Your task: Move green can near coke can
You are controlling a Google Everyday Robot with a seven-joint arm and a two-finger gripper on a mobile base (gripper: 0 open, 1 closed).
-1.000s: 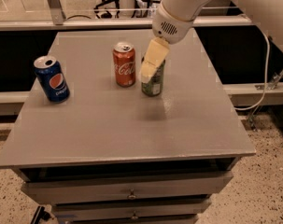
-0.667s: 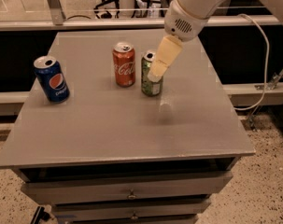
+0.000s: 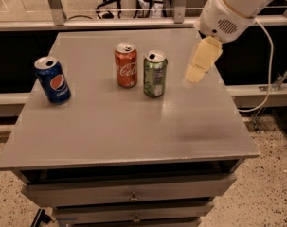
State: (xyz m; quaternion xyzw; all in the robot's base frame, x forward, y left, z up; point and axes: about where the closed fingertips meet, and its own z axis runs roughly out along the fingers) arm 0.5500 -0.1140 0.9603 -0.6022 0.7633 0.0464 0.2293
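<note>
The green can (image 3: pixel 155 74) stands upright on the grey table (image 3: pixel 124 126), just right of the red coke can (image 3: pixel 126 65), with a narrow gap between them. My gripper (image 3: pixel 194 75) hangs in the air to the right of the green can, apart from it. Its pale yellow fingers (image 3: pixel 202 59) point down and to the left. It is open and holds nothing.
A blue Pepsi can (image 3: pixel 52 79) stands near the table's left edge. The table has drawers in its front (image 3: pixel 133 197). A metal rail (image 3: pixel 133 11) runs behind the table. A white cable (image 3: pixel 271 79) hangs at the right.
My gripper was around the green can. It has let go and drawn back to the right and up. The green can stays standing beside the coke can.
</note>
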